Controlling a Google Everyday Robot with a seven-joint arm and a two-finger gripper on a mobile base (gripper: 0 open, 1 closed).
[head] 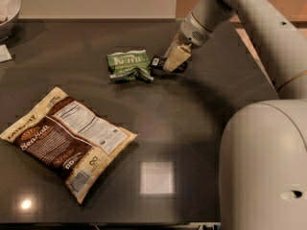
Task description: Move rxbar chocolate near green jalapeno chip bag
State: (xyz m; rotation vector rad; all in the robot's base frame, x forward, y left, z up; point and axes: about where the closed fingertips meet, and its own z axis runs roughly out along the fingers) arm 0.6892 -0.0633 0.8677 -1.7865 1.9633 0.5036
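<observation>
Gripper (173, 60) is at the far-centre of the dark glossy bench (192, 128), down low, opening over the rxbar chocolate (157, 62), a small flat black wrapper bar with a white label patch. One cream finger (175, 56) sits across the front of the bar. The bar's dark ends stick out on both sides of it, label end pointing left. Can't tell if the bar rests on the bench or is just off it.

Green jalapeno chip bag (129, 65), small, wrinkled, white "Kettle" lettering, lies flat just left of the bar. The bar's label end is just beside the bag's right edge. Touching or a thin gap, can't tell.

White arm (249, 18) comes in from the top right and angles down-left to the gripper. The rounded white robot body (264, 166) fills the lower right corner.

Large tan-and-brown chip bag (67, 140) lies flat at the near left, nutrition panel up, well apart from the green bag and the bar. White bowl (8, 11) is at the far left corner, partly cut off. A scrap of white paper (4, 54) sits at the left edge below it. Square light reflection (157, 177) shows on the bench near the front.
</observation>
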